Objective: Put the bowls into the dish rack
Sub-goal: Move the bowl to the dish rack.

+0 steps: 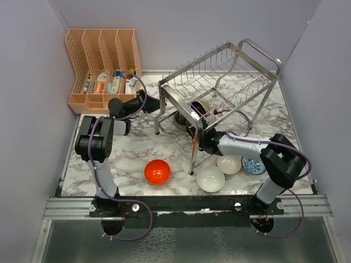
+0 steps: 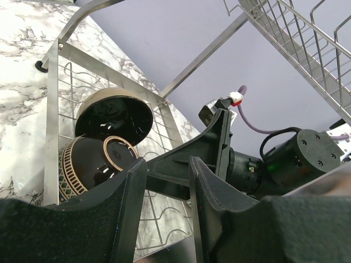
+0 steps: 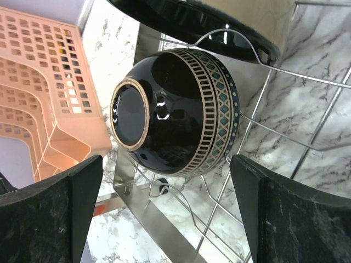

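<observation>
The dark patterned bowl [image 3: 175,115] is seen lying on its side on the lower wires of the dish rack [image 1: 176,99], beside a second dark bowl [image 3: 219,22]. It is flanked, untouched, by the wide-apart fingers of the right end effector [image 3: 167,167], so placing is judged the step in hand. The left end effector [image 2: 164,175] is held partly apart beside the rack, with nothing seen clamped. Closing the right end effector on the patterned bowl is called for next. The red bowl [image 1: 157,171], white bowl [image 1: 210,178], beige-pink bowl [image 1: 228,164] and blue-patterned bowl [image 1: 254,165] are left on the bench [image 1: 131,148].

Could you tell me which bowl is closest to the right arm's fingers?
The dark round bowl with the cream diamond-patterned band, on its side in the steel wire dish rack, framed by those open fingers.
</observation>
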Motion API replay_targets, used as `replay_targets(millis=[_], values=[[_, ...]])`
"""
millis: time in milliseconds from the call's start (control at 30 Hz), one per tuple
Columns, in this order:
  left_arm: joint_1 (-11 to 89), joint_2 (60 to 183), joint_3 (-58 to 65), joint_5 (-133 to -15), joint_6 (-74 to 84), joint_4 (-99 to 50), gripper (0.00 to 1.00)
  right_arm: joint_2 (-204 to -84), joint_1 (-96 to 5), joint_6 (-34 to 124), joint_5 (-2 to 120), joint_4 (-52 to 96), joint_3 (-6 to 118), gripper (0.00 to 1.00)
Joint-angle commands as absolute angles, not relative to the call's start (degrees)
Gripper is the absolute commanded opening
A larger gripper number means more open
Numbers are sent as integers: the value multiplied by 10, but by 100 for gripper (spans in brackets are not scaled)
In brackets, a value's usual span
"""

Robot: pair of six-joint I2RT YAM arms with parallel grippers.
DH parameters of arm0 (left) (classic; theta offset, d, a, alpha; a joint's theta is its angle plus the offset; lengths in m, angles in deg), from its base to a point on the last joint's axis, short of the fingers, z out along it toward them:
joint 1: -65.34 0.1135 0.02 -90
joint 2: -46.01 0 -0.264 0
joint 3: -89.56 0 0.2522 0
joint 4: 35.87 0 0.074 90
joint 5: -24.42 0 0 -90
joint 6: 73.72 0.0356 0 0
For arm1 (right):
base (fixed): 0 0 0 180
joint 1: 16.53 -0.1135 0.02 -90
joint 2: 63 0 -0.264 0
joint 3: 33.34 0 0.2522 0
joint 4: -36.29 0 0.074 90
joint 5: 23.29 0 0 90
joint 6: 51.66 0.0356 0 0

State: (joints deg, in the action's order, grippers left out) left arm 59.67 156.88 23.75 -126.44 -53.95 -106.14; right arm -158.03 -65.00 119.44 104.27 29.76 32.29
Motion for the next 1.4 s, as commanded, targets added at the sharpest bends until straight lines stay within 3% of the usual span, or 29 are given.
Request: replay_targets(millis=[0,567,1367], values=[[599,1568,224,-1276,-540,-1086,39,-1589,-656,1267,1020,170,382,100],[599,1567,222,-1279,-544,-1092,39,-1642,-655,1263,1058,52,466,100],[599,1573,221,-1281,-542,-1090,39,-1636,-636,1190,1080,185,426,100]])
